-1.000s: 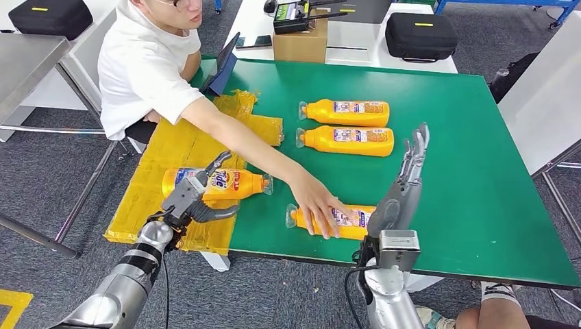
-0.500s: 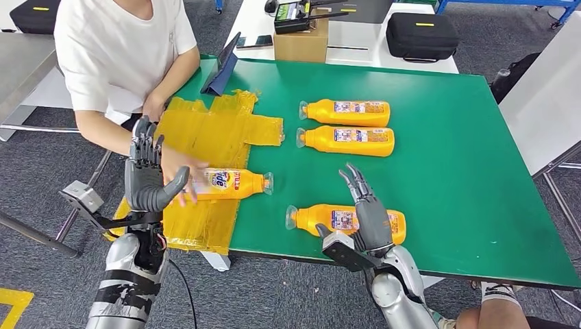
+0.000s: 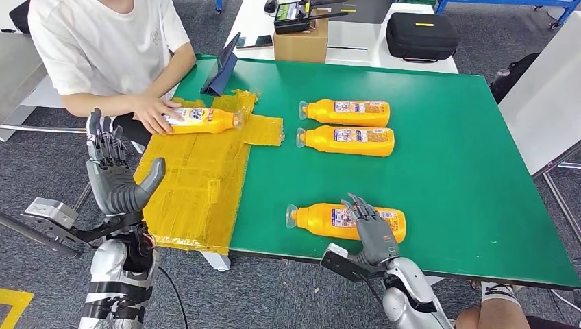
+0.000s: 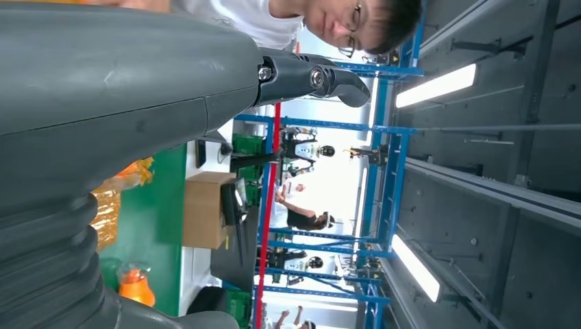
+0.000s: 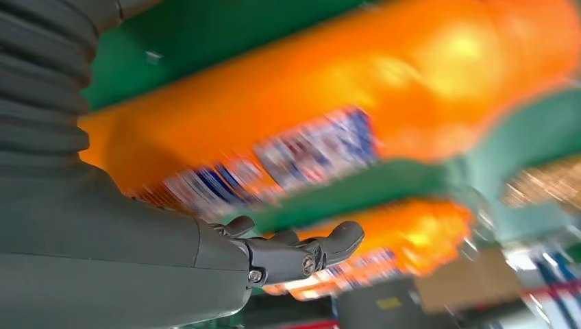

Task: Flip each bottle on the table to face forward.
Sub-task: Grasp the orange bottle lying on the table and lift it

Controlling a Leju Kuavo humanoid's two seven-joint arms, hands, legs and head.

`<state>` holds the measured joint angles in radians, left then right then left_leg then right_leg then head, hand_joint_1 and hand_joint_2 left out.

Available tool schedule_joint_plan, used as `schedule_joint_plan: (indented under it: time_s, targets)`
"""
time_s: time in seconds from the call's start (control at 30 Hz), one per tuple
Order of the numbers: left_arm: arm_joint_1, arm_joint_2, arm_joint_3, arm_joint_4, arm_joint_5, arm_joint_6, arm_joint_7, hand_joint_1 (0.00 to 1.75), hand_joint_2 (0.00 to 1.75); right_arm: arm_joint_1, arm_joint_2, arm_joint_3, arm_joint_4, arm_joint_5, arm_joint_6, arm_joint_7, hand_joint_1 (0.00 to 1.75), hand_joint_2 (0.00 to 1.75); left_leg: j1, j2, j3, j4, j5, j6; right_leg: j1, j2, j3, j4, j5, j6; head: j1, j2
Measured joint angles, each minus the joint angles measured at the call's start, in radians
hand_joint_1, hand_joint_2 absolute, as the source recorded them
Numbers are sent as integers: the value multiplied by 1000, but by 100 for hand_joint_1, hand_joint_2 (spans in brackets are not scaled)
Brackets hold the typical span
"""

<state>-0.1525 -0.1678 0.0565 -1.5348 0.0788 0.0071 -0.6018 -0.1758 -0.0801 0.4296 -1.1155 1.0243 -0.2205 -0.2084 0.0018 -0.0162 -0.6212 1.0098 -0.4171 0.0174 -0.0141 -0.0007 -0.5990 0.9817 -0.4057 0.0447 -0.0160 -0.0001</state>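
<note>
Head view: right hand (image 3: 375, 233) lies with fingers spread on the nearest bottle (image 3: 342, 221), likely to turn it; left hand (image 3: 116, 179) waits raised, fingers apart, beside the worktop (image 3: 445, 178).

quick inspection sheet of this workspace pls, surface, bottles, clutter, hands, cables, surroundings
surface: green table with a yellow taped sheet.
job's things: near bottle, two far bottles, all lying down; a fourth bottle under a person's hand.
clutter: cardboard box, tablet.
hands: left hand raised, empty; right hand over the near bottle, grip unclear.
cables: one by the left arm.
surroundings: black case, grey floor.
</note>
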Motion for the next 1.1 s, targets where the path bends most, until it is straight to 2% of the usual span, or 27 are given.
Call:
schedule_joint_plan:
  time_s: [0.1,0.27,0.47,0.83,1.1]
  targets:
    - [17,0,0,-17,-10,0,2,0,175,0,-18,7,2,44,11,64,0,175,0,0,0,0,0,0,0,0,0,0,0,0,0,0]
    - [32,0,1,-32,-21,1,2,0,175,-1,-35,15,2,77,11,106,0,175,0,0,0,0,0,0,0,0,0,0,0,0,0,0]
    - [52,0,4,-42,-55,5,1,0,175,1,-46,18,-11,182,7,200,0,175,0,0,1,0,0,0,0,0,0,0,0,0,0,0]
    - [74,0,15,-54,-66,-3,1,0,175,27,-55,18,-59,269,8,251,0,175,0,0,1,0,0,0,0,0,0,0,0,0,0,0]
    - [82,0,17,-58,-65,-27,16,0,175,-6,-73,0,-35,280,75,283,0,175,0,0,1,0,0,0,0,0,1,0,0,0,0,0]
